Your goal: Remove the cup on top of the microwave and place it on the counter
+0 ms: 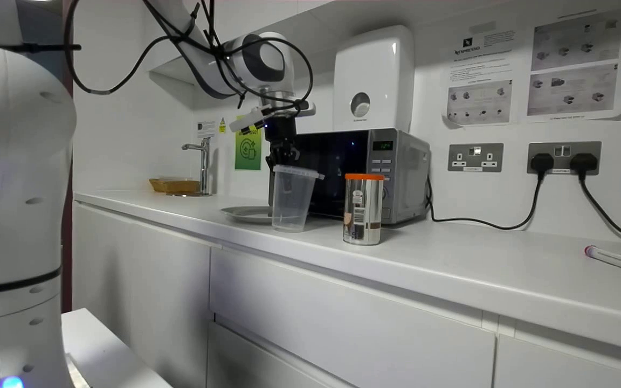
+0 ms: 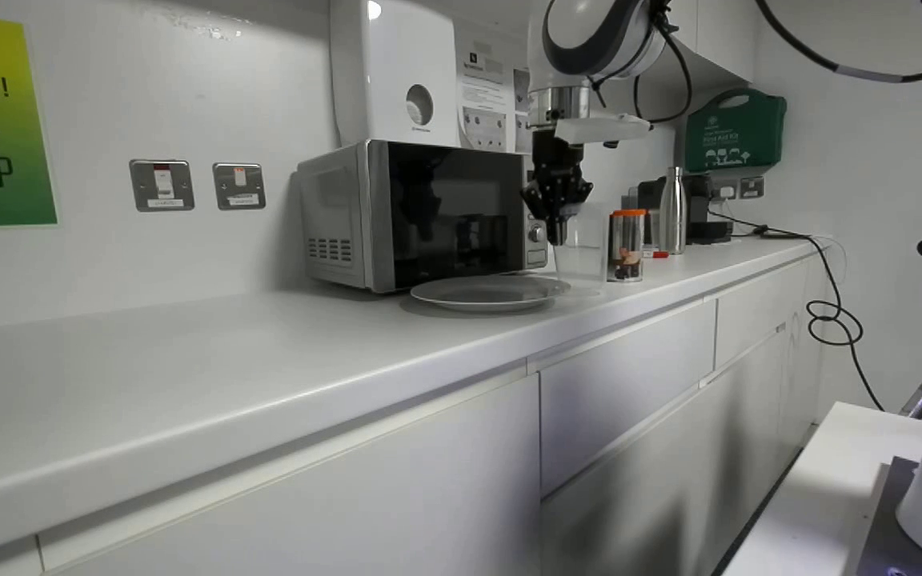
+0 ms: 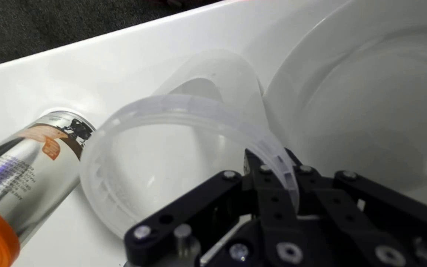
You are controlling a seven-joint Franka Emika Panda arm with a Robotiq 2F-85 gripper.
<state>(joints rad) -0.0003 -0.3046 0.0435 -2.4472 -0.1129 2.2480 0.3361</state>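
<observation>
The clear cup (image 1: 298,202) is upright with a slight tilt, at the counter (image 1: 477,267) in front of the microwave (image 1: 337,170). It also shows in an exterior view (image 2: 587,268) and the wrist view (image 3: 176,155). My gripper (image 1: 280,180) points down and is shut on the cup's rim, one finger inside and one outside, as the wrist view shows (image 3: 272,159). The cup's base is at counter level beside a plate (image 2: 469,306); I cannot tell whether it bears on the counter. The microwave's top carries no cup.
A metallic canister with an orange lid (image 1: 363,215) stands close beside the cup; it shows in the wrist view (image 3: 46,159). The plate's rim (image 3: 291,74) is on the cup's other side. A red marker (image 1: 618,260) and a steel bottle (image 2: 673,212) are farther along. The counter's front edge is near.
</observation>
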